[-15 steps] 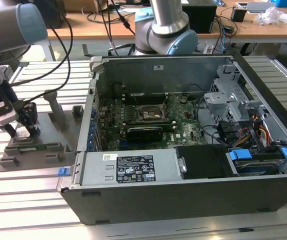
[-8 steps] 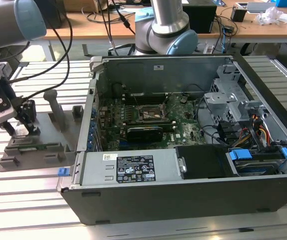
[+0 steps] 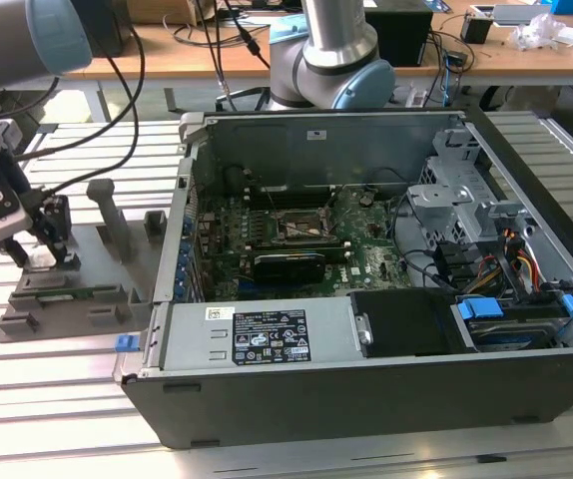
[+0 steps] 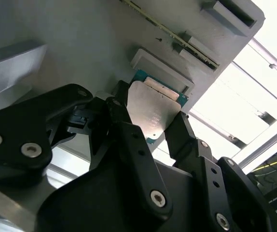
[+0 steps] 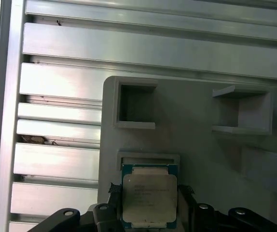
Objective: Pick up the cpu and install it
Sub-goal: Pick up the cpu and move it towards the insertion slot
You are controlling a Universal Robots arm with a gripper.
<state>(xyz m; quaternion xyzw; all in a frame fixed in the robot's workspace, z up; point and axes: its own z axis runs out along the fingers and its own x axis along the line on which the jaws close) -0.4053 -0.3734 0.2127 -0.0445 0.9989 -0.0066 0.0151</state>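
Note:
The cpu (image 5: 149,195), a flat square chip with a silvery top and teal rim, sits between my black fingers (image 5: 110,189) over the grey holder block (image 5: 196,116). In the second wrist view the cpu (image 4: 153,108) has a finger against each of two opposite edges, and my gripper (image 4: 150,118) is shut on it just in front of a shallow pocket (image 4: 160,65). The exterior view places my gripper (image 3: 39,257) low over the grey holder (image 3: 97,289), at that view's left. The black socket frame (image 3: 301,225) lies on the motherboard inside the open computer case (image 3: 267,339).
The holder carries upright posts (image 3: 112,215) and slots beside my gripper. The case's metal wall (image 3: 172,249) rises between the holder and the motherboard. Cables and drive cages (image 3: 466,230) crowd the case's right side. The arm's base (image 3: 336,60) stands behind the case.

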